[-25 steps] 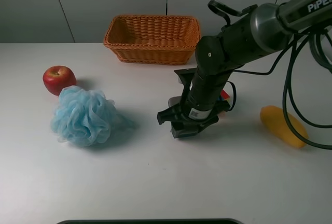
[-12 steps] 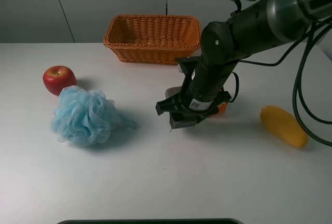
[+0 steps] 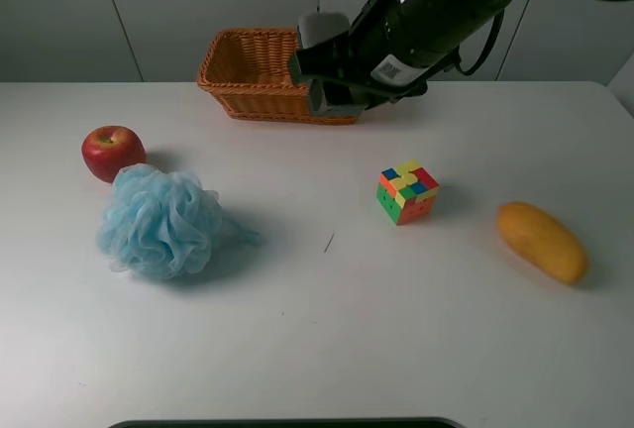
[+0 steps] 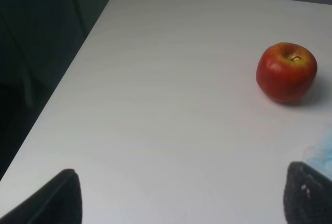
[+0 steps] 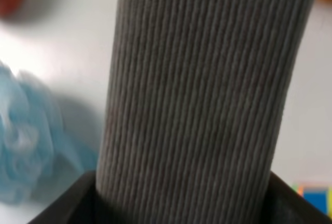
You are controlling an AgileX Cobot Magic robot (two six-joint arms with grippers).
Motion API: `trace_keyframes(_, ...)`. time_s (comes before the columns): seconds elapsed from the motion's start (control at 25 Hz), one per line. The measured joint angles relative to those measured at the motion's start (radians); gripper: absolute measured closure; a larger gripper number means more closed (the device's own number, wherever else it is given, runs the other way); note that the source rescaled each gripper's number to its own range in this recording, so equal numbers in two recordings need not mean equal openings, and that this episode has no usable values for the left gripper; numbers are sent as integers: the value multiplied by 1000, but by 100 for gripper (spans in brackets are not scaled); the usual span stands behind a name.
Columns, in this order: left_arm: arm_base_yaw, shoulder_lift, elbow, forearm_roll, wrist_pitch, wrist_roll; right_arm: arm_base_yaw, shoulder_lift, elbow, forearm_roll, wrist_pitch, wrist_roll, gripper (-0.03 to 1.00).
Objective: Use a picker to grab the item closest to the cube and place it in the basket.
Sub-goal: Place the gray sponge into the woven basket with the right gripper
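My right gripper [image 3: 332, 91] is shut on a grey ribbed cylinder [image 3: 321, 30] and holds it high above the table, at the front right edge of the wicker basket [image 3: 248, 91]. In the right wrist view the cylinder [image 5: 202, 79] fills the frame between the fingers. The multicoloured cube [image 3: 407, 191] sits on the table right of centre, well below and in front of the gripper. My left gripper [image 4: 181, 198] is open and empty, high over the table's left edge; its arm is out of the exterior high view.
A red apple [image 3: 112, 152] lies at the left, also in the left wrist view [image 4: 286, 72]. A blue bath pouf [image 3: 160, 221] lies just in front of it. A yellow mango-like fruit [image 3: 541, 241] lies at the right. A small dark mark [image 3: 328, 242] is on the table.
My right gripper rose from the table beside the cube with the grey cylinder in it and moved back toward the basket. The cube is now uncovered.
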Motion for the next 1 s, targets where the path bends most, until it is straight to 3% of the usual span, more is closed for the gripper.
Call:
trace_keyframes(0.2,0,0,0,0,0,0,0,75,-140,-150,-64,0,92)
trace_keyframes(0.48,0,0,0,0,0,0,0,357,-452,-327,-75,-2,92)
trace_keyframes(0.72,0,0,0,0,0,0,-39,596,-712,-328,-78,-4,92)
trace_keyframes(1.0,0,0,0,0,0,-2,-87,762,-806,-215,-92,-28,92)
